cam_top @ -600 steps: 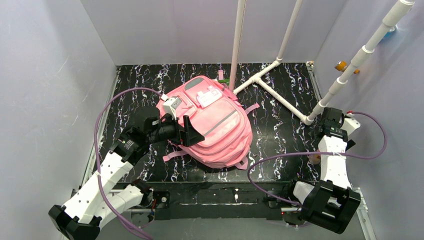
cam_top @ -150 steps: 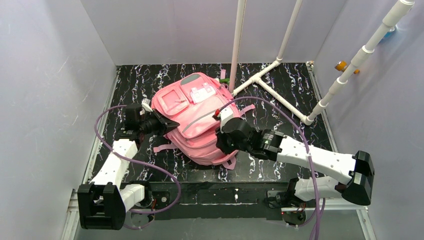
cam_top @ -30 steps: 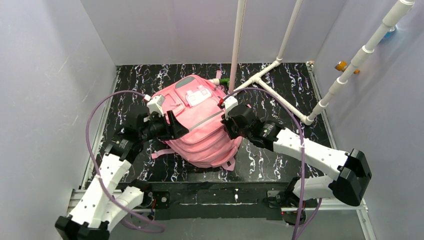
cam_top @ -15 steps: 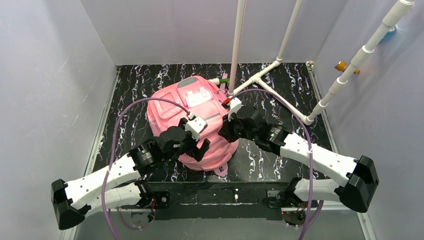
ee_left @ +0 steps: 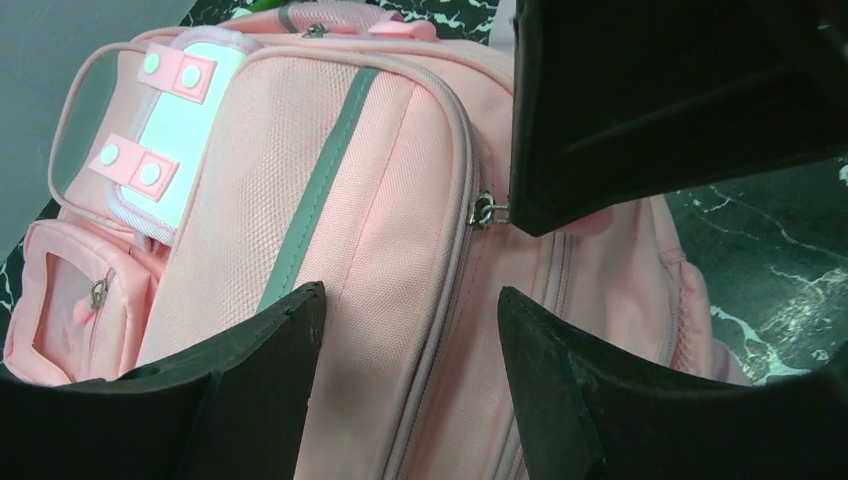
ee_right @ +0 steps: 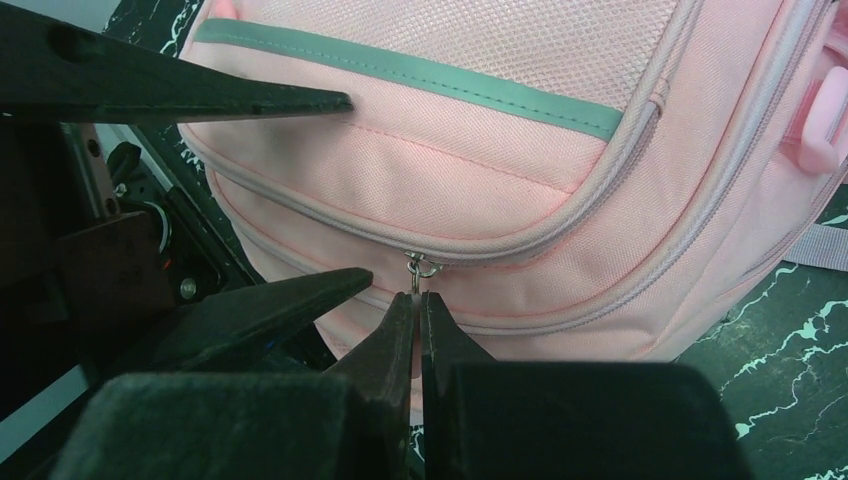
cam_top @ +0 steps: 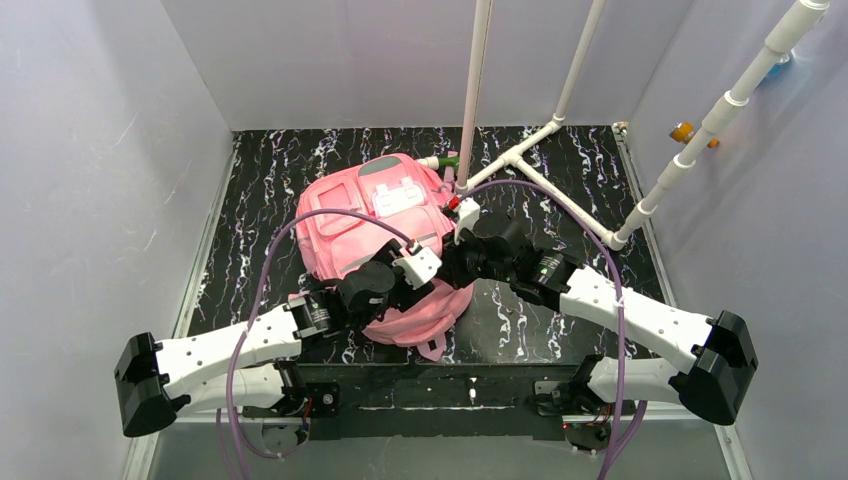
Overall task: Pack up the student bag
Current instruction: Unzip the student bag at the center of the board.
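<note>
On the overhead view my left arm [cam_top: 225,348] comes in from the lower left of the frame and reaches across the black marbled table [cam_top: 255,190]. It ends at the lower right part of the student bag [cam_top: 340,240]. That bag lies flat in the middle of the frame, front pocket up, its top toward the upper edge.

The left gripper [ee_left: 409,293] hangs over the bag with its fingers spread wide. Between them I see only pink fabric and a zipper track, nothing gripped. I cannot tell whether the tips touch the cloth. In its wrist view the label panel [ee_left: 175,130] with pink tabs sits at the upper left. The grey strip [ee_left: 315,185] runs diagonally just left of the gap between the fingers.

Right of that gap, the metal zipper pull [ee_right: 424,268] on the curved front-pocket zipper leads straight into the right gripper [ee_right: 420,298]. Its fingers are pinched together on the pull. The two grippers sit just beside each other at the bag's lower right edge.

My right arm [cam_top: 640,315] enters from the lower right of the overhead frame. A white pipe frame [cam_top: 560,200] fills the upper right, its nearest post just beside the bag's top right corner. A green item [cam_top: 450,160] lies there too, near the bag's top.
</note>
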`<state>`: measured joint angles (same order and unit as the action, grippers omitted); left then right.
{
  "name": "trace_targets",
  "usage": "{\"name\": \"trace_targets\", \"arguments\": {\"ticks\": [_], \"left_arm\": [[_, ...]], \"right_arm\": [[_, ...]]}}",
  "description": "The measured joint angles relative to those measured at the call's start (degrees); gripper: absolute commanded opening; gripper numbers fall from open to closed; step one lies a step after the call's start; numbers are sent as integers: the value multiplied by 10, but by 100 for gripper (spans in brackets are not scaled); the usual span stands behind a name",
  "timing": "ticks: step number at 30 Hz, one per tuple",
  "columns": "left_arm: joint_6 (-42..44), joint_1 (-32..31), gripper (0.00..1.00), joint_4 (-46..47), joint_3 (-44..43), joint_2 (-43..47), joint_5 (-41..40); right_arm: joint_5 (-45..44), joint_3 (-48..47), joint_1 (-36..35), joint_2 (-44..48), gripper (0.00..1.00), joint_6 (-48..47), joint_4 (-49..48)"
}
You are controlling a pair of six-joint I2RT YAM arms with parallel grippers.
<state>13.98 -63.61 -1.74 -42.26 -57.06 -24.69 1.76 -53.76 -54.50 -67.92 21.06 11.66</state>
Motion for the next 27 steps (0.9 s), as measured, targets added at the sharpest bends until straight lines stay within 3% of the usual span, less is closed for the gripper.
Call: {"name": "trace_targets", "arguments": {"ticks": [4,9,12,27], "left_arm": [[4,0,41,18,17,-11,-26],[1,-12,12,28,5,-48,-80],[-6,-17,2,23,1,-53,-90],[-51,-12,0,-112,14,76,-72]], "right_arm": [[2,0,-1,0,1,0,0],[-5,0,-2,-5,1,-2,-3],[-16,0,-3,-12,1,-7,-8],[-75,-65,2,-50,1,-104,45]]}}
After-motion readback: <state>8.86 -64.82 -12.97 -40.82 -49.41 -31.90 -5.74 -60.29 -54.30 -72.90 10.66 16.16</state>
